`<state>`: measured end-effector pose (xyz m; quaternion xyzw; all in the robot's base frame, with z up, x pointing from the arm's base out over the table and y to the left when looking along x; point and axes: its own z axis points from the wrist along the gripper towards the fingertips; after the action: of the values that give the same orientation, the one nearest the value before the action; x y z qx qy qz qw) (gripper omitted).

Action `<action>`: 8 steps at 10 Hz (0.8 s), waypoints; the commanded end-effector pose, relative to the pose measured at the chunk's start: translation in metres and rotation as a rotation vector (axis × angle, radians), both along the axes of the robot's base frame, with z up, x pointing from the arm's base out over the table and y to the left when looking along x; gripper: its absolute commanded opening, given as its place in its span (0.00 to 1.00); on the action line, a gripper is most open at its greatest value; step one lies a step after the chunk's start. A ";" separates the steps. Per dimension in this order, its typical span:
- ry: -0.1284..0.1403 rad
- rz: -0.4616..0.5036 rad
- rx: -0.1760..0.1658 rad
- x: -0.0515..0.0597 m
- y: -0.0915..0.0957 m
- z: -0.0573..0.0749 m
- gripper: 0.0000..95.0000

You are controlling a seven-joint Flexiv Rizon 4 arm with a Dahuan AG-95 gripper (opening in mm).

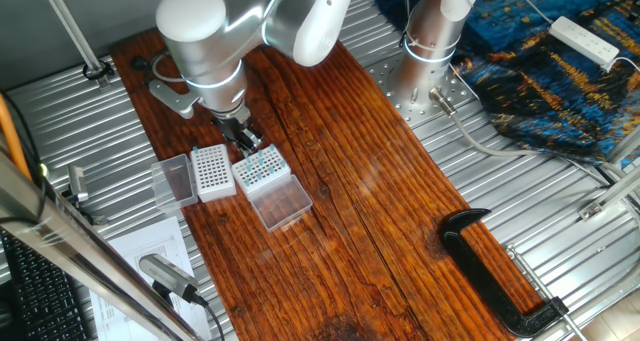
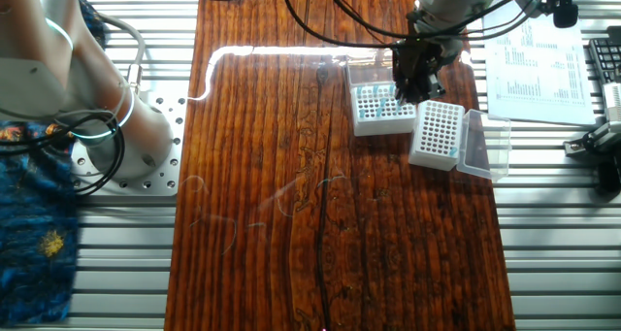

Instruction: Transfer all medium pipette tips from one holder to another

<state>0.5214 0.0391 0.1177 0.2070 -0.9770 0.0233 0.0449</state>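
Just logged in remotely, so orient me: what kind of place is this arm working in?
Probably a lab test bench: a wooden board on ribbed metal decking, two pipette-tip racks under the gripper, and a clamp.

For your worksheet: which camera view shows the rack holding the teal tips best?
One fixed view: the white-sided rack shows its whole grid top with teal dots, the gripper at its far edge. In the other fixed view the rack is partly hidden behind the gripper.
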 end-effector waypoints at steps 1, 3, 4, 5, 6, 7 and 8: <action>-0.002 0.000 0.000 0.000 0.000 -0.001 0.40; -0.006 -0.001 -0.004 0.003 -0.005 -0.003 0.40; -0.005 0.009 -0.003 0.010 -0.014 -0.003 0.20; 0.001 0.022 -0.003 0.024 -0.028 -0.002 0.20; 0.002 0.016 0.000 0.036 -0.040 -0.003 0.20; -0.001 0.018 0.003 0.050 -0.052 -0.009 0.20; -0.001 0.021 0.005 0.059 -0.060 -0.011 0.20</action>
<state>0.5838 -0.0217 0.1039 0.2178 -0.9748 0.0212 0.0444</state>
